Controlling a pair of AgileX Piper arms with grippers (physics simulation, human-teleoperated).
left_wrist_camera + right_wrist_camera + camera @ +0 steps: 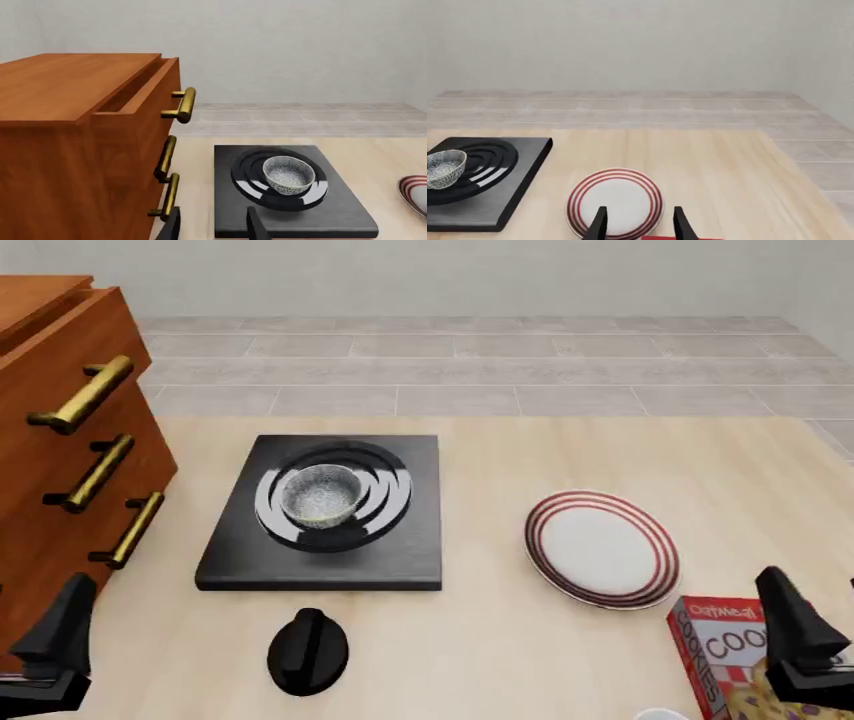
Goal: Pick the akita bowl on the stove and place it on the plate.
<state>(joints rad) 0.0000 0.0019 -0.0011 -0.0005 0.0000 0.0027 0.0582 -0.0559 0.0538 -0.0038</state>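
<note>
The akita bowl [320, 495] sits upright in the middle of the ringed burner on the black stove [400, 560], left of centre. To its right, the red-ringed white plate [601, 548] lies with nothing on it. My left gripper [54, 645] hangs low at the near left corner, well short of the stove. In the left wrist view the left gripper [213, 227] is open, with the bowl [289, 174] ahead on the stove [333, 215]. My right gripper [801, 635] is at the near right; its wrist view shows the right gripper [638, 227] open above the plate's [615, 197] near edge.
A wooden drawer cabinet [54, 450] with brass handles [83, 395] stands along the left edge, its top drawer slightly open. A black knob [307, 650] lies in front of the stove. A red cookie box [721, 660] sits by the right gripper.
</note>
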